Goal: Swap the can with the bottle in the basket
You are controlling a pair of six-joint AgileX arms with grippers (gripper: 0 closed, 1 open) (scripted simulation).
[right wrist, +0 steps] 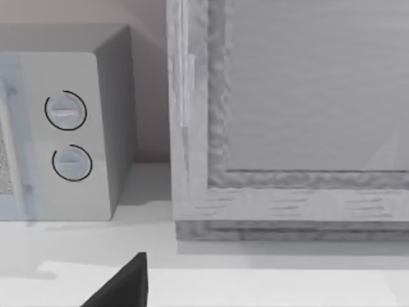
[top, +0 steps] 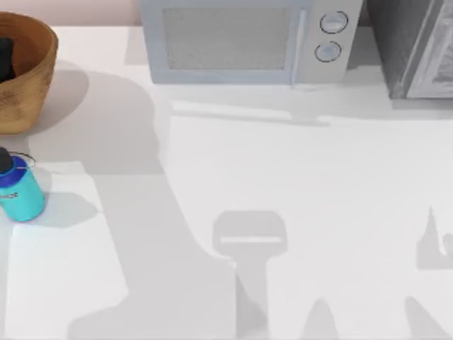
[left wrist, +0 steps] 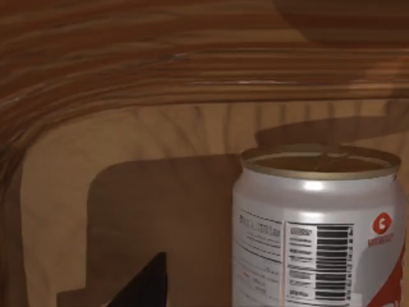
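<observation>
The basket [top: 32, 85] stands at the table's far left corner, cut by the top view's edge. My left gripper [top: 6, 60] is a dark shape down inside it. In the left wrist view the can [left wrist: 319, 236] stands upright on the basket's wooden floor [left wrist: 128, 147], very close, white with a red logo, a barcode and a dull gold top. A dark part of that gripper [left wrist: 144, 284] sits beside the can. The teal bottle [top: 21, 191] with its dark blue cap stands on the table just in front of the basket, at the left edge.
A grey microwave [top: 248, 39] stands along the back edge, with a grey cabinet [top: 414, 46] at the back right. The right wrist view faces both, and a dark part of my right gripper [right wrist: 121, 284] shows low in it.
</observation>
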